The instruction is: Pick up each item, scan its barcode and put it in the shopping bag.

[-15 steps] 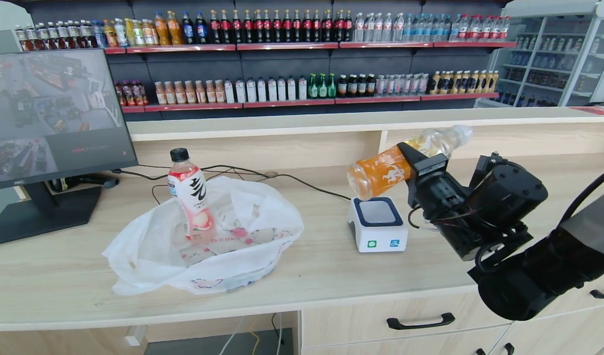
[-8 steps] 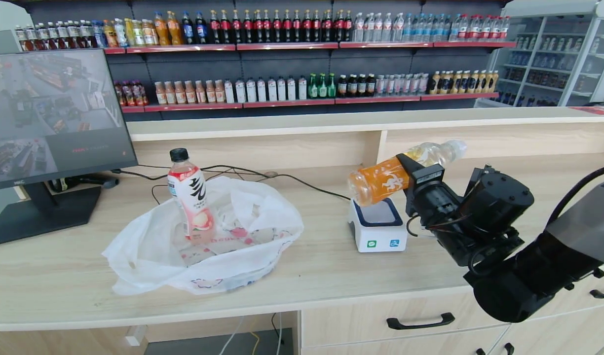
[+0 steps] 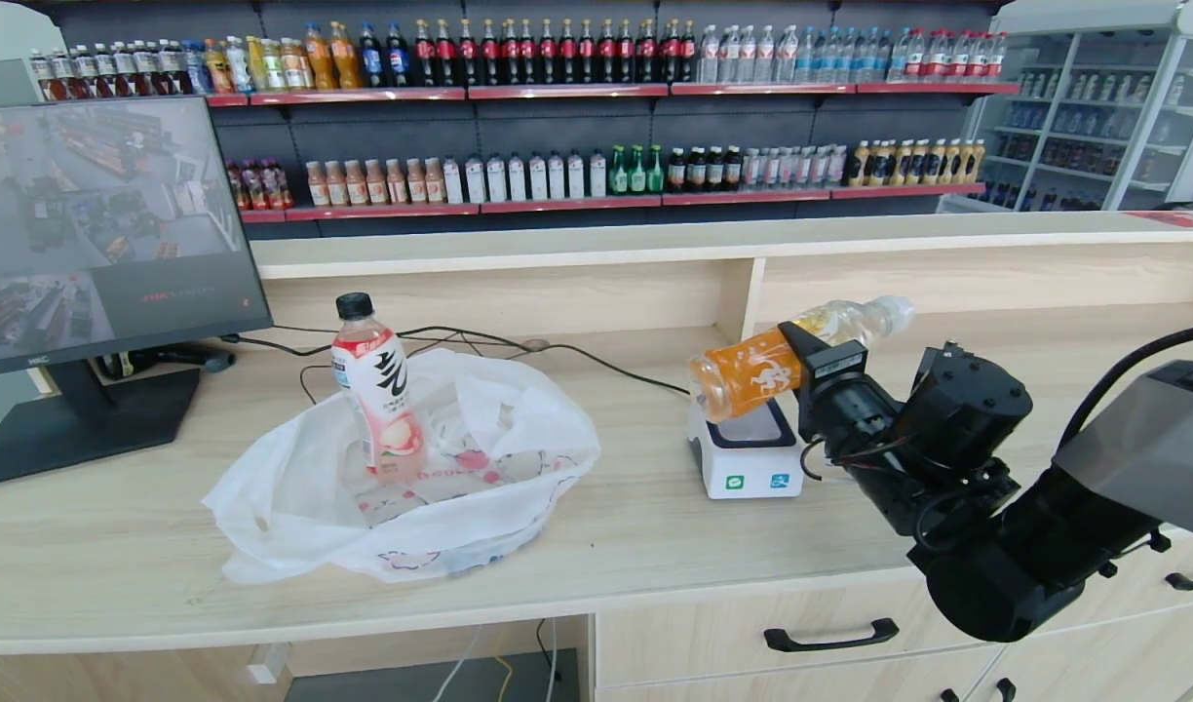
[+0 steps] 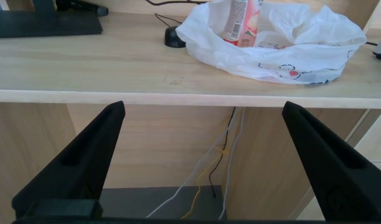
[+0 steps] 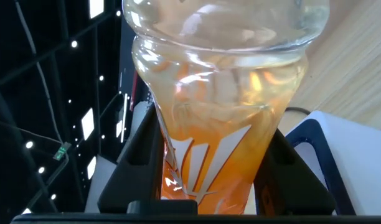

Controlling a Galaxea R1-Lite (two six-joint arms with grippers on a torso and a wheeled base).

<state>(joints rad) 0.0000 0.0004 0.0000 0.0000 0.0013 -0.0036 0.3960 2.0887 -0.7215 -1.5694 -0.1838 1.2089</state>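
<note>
An orange drink bottle (image 3: 757, 369) lies tilted in my right gripper (image 3: 813, 363), which is shut on it around the middle. Its base hangs just over the white barcode scanner (image 3: 748, 463), cap end pointing up and away. In the right wrist view the orange drink bottle (image 5: 218, 124) sits between the two black fingers, with the scanner (image 5: 346, 155) behind it. A white shopping bag (image 3: 294, 497) lies open on the counter with a pink drink bottle (image 3: 374, 385) standing in it. My left gripper (image 4: 203, 162) is open below the counter's front edge, facing the bag (image 4: 302, 53).
A monitor (image 3: 99, 224) on a black stand fills the counter's left end. Black cables (image 3: 519, 346) run behind the bag to the scanner. A raised wooden ledge (image 3: 655, 239) backs the counter. Drawers with black handles (image 3: 830, 639) sit under its right part.
My right gripper has lowered the orange bottle, bringing its base down close to the scanner's top. The bag and the pink bottle have stayed put.
</note>
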